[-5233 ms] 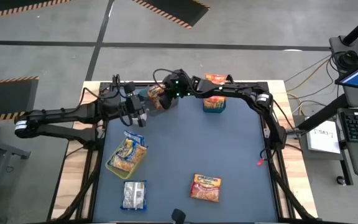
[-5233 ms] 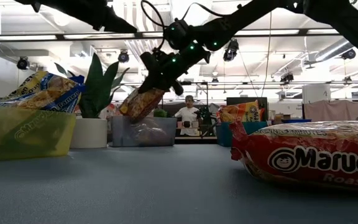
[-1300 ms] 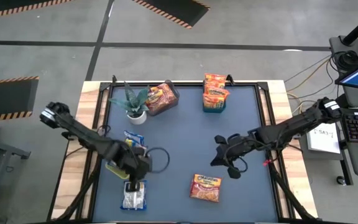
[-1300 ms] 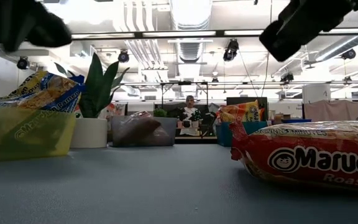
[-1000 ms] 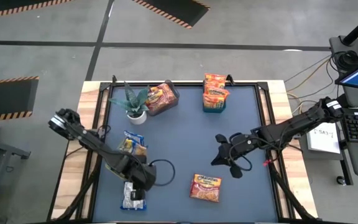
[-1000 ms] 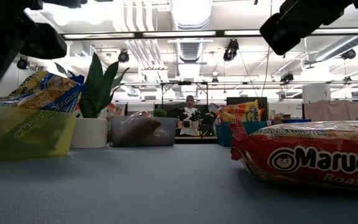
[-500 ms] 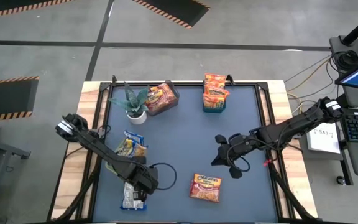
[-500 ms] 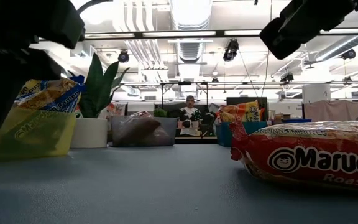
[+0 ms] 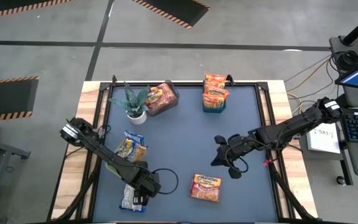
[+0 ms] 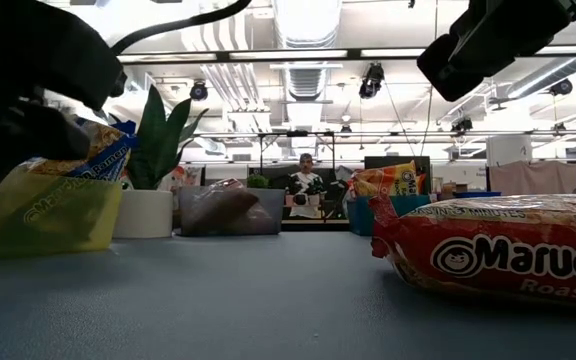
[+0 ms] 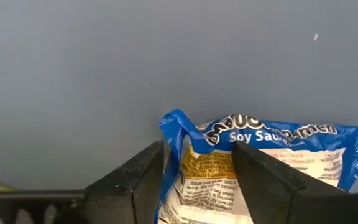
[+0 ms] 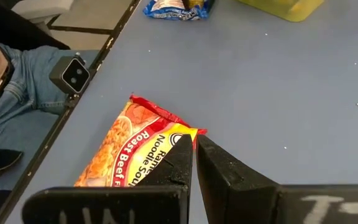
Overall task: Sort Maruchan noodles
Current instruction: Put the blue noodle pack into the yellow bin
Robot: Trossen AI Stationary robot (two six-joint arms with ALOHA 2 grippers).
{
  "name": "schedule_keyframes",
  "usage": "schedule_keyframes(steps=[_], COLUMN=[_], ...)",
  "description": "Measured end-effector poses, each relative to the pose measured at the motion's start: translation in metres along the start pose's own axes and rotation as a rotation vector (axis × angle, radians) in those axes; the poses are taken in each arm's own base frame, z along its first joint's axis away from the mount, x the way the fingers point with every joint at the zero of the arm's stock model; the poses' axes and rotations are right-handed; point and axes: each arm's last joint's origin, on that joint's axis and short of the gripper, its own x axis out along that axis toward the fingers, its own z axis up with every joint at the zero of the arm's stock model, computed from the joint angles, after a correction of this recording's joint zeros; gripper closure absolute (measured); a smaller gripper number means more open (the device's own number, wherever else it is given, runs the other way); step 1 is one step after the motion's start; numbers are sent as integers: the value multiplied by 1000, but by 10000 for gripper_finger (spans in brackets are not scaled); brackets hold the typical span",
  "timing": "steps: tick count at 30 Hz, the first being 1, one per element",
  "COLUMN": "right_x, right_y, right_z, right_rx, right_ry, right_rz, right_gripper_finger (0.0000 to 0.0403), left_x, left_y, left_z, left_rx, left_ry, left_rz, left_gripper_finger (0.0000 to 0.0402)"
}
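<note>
At the table's near-left corner, the left gripper [image 9: 139,198] hangs low over a blue-and-white soy sauce packet [image 11: 253,168] lying flat on the blue table [image 9: 185,143], its fingers [image 11: 132,180] apart with the packet's end between them (whether they touch it I cannot tell). Just beyond stands a yellow bin [image 9: 114,165] holding yellow-and-blue packets [image 9: 131,149]. The right gripper [image 9: 217,158], fingers pressed together and holding nothing, hovers right of centre above an orange-red roast beef packet [image 9: 206,187] that lies flat near the front edge. At the far edge stand a potted plant [image 9: 131,102], a clear bin [image 9: 160,98] and a blue bin [image 9: 214,93], both bins with orange packets.
</note>
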Motion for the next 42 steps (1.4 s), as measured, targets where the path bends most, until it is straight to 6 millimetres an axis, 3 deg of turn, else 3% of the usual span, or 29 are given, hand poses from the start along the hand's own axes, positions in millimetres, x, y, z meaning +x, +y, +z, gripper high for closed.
schedule_keyframes(steps=[5,14,23,27,36,42], right_x=[0,0,0,0,0,0], right_y=[0,0,0,0,0,0], right_z=[0,1,1,1,5,6], right_rx=[0,0,-12,-24,-50,-72], right_ry=[-3,-6,-7,-17,-59,-61], right_rz=[0,0,-2,-18,-22,-22], right_gripper_finger=[390,390,390,390,390,390], left_x=[3,0,-26,-43,-91,-137], left_y=[-1,4,-5,-10,-15,-15], left_z=[0,7,25,24,2,-28], left_rx=[39,160,298,316,315,311], left_ry=[7,-93,-289,-339,-531,-711], left_rz=[-5,100,257,298,357,389], left_gripper_finger=[270,395,401,401,401,401])
